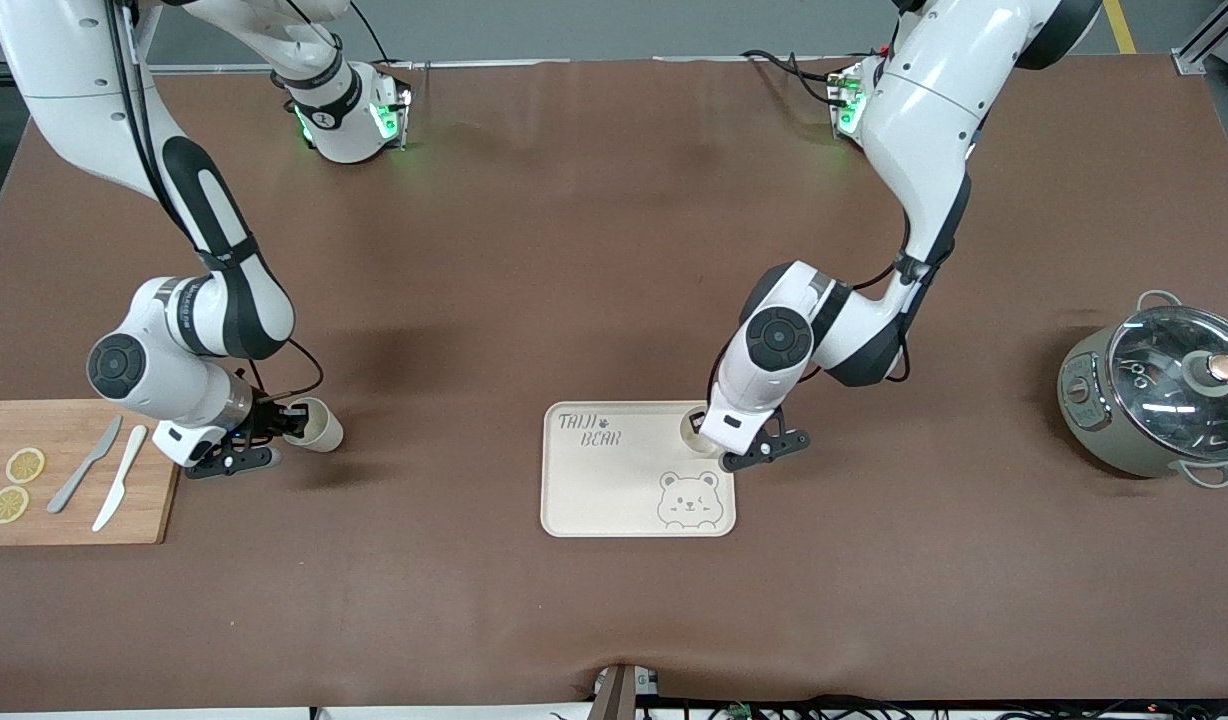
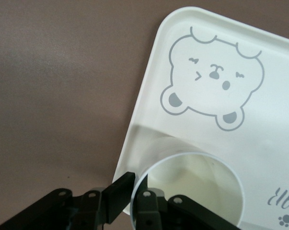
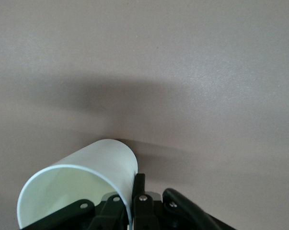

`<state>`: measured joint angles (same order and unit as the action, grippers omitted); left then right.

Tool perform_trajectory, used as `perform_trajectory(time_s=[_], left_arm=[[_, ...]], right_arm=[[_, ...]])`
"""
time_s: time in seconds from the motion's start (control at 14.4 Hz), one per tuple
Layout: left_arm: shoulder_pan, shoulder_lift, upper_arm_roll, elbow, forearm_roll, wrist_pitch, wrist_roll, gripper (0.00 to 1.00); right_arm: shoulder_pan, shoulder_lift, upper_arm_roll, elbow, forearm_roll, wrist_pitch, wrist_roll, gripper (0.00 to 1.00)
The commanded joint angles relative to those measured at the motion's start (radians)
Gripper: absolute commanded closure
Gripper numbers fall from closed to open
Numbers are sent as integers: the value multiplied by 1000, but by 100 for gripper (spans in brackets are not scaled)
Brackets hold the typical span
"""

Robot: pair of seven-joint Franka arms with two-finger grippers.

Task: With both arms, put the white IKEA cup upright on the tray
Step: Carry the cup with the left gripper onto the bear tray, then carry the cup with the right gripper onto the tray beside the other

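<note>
- Brown table covering [image 1: 574, 250] carries a cream tray [image 1: 594, 500], a wooden cutting board [image 1: 144, 520] and a lidded pot [image 1: 1154, 400]
- Left gripper [image 1: 712, 437] is clamped on the rim of an upright white cup [image 1: 692, 424], which stands on the tray's corner nearest the left arm's base
- Right gripper [image 1: 279, 425] pinches the wall of a second cup [image 1: 319, 425], upright beside the cutting board
</note>
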<state>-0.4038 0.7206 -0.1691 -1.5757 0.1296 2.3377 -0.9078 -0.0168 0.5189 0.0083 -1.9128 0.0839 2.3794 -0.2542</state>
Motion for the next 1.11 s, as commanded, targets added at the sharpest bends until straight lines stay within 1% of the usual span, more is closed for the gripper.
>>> perform_trajectory(time_s=[0.0, 0.14, 0.28, 0.49, 0.55, 0.62, 0.69, 0.76, 0.9, 1.04], left_arm=[[-21, 17, 11, 29, 30, -14, -37, 100], [-21, 19, 11, 28, 30, -14, -37, 100], [-23, 19, 11, 29, 31, -14, -49, 100], [-27, 20, 11, 28, 42, -14, -51, 100], [-26, 22, 11, 28, 63, -14, -48, 35], [-27, 28, 11, 28, 117, -14, -54, 12], [-27, 29, 10, 28, 145, -14, -74, 7], [-27, 31, 11, 26, 160, -14, -95, 0], [-27, 34, 10, 28, 188, -14, -108, 0], [-27, 33, 10, 28, 189, -14, -135, 0]], right_arm=[[1, -8, -1, 84, 10, -150, -10, 100], [26, -37, 1, 139, 14, -288, 6, 100], [56, -74, -1, 175, 16, -359, 79, 100], [132, -166, 8, 208, 17, -439, 322, 100], [167, -180, 12, 251, 17, -474, 420, 100], [200, -178, 13, 311, 17, -520, 516, 100], [239, -172, 12, 361, 19, -549, 586, 100], [274, -171, 12, 395, 22, -554, 660, 100], [363, -165, 12, 446, 23, -549, 848, 100], [452, -134, 12, 492, 17, -543, 1020, 100]])
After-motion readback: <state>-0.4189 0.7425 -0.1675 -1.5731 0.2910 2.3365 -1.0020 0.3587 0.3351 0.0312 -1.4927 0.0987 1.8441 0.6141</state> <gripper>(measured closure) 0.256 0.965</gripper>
